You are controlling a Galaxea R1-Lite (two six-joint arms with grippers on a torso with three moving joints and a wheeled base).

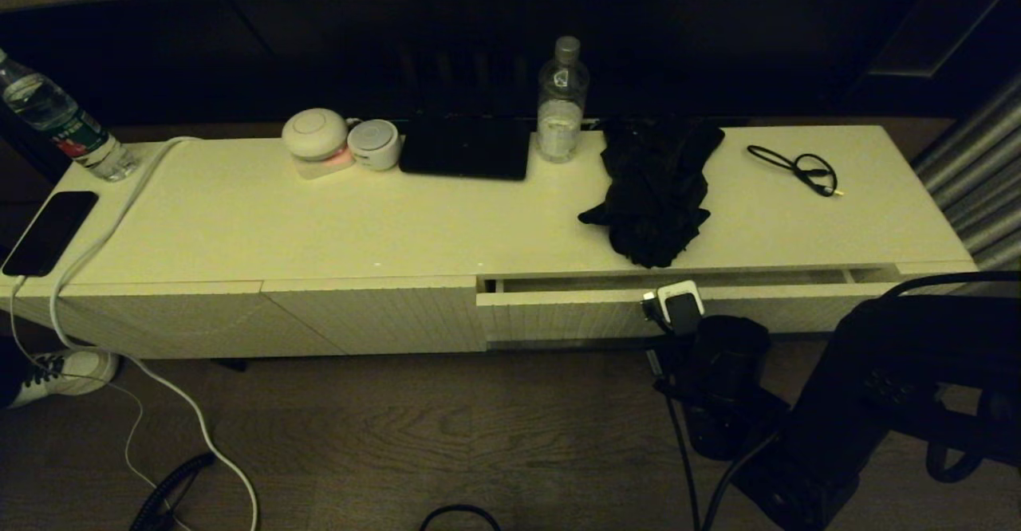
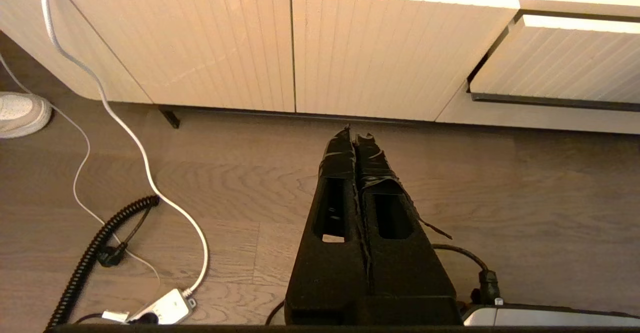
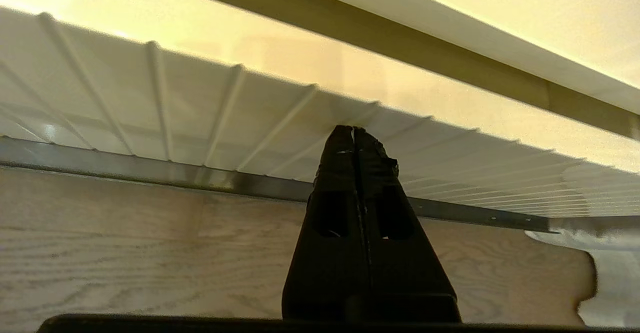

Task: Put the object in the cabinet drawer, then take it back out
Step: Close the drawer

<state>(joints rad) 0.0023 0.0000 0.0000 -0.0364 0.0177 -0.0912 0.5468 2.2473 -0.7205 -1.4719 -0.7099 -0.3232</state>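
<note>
A: Two tools, and both are pressed shut with nothing in them. Where are they?

B: The right tool (image 3: 354, 135) sits low, right at the ribbed front of the drawer (image 1: 574, 312), by its dark strip (image 3: 150, 173). In the head view the right arm (image 1: 722, 379) is at the lower right of the frame, up against the drawer front.

A: And the left tool (image 2: 356, 135)?

B: It hangs over the wood floor (image 2: 500, 198), apart from the cabinet. It is parked.

A: Where is the umbrella (image 1: 656, 188)?

B: It lies on the cabinet top (image 1: 319, 228), right of the middle of the frame, just behind the drawer. It is a bunchy black heap. No tool touches it.

A: Is the drawer open?

B: Only a little. A thin gap shows along its top edge.

A: What else is up there?

B: A clear bottle (image 1: 562, 100) stands just left of the umbrella. A thin black cable (image 1: 798, 168) lies to the right, well apart. At the far left edge there is a phone (image 1: 49, 232) and another bottle (image 1: 60, 124). White cords (image 2: 145, 163) trail on the floor.
</note>
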